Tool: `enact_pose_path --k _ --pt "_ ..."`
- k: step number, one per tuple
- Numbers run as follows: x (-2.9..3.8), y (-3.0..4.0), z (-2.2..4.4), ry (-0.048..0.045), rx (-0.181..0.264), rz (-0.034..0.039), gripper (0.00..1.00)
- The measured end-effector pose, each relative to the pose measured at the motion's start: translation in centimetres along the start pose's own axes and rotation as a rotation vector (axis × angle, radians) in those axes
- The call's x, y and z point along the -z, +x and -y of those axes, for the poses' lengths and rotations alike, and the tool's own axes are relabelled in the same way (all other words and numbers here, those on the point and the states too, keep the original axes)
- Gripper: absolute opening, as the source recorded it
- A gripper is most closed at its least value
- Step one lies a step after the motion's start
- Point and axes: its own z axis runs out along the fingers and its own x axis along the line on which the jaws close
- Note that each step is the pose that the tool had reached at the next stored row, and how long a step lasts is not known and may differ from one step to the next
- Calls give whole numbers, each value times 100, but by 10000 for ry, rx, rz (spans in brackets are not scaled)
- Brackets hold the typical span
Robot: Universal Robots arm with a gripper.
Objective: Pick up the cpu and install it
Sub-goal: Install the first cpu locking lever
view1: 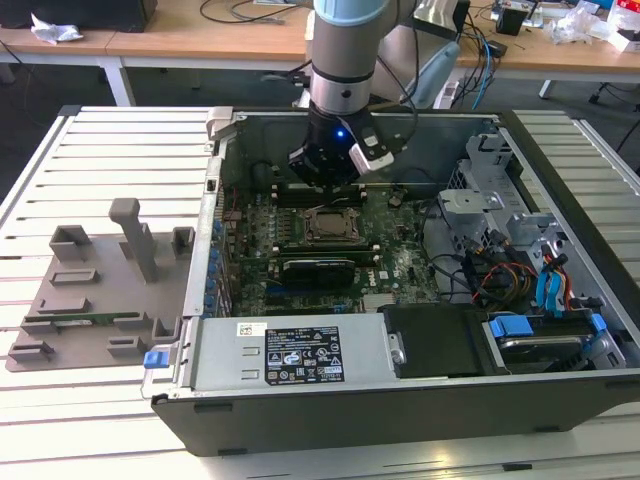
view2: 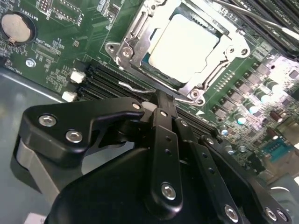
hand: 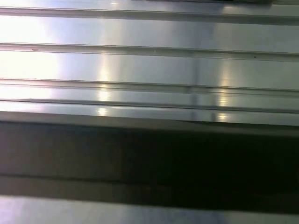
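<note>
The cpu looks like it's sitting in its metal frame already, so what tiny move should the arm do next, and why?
Probably a small straight lift. In the second wrist view the cpu lies flat inside the socket frame, and the gripper sits just beside it with nothing visible in it. Rising straight should keep it from bumping the frame.

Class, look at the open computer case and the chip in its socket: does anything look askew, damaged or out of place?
Nothing stands out. The cpu lies flat and square inside the socket frame on the green motherboard. The claw hangs just beside the socket, holding nothing. No bent or loose parts show.
</note>
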Motion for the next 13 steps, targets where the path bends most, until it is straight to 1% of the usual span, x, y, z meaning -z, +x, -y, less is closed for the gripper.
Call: enact_pose_path --k 1,5,9,12,13 --pt "-12 -30 1 0 -28 -1 11" --pt "-28 -88 4 -2 -27 -8 11" --pt "-81 -169 8 -1 -27 -16 11" --pt "-104 -199 16 5 -29 -20 11" --pt "-117 -214 14 -13 -28 -11 11"
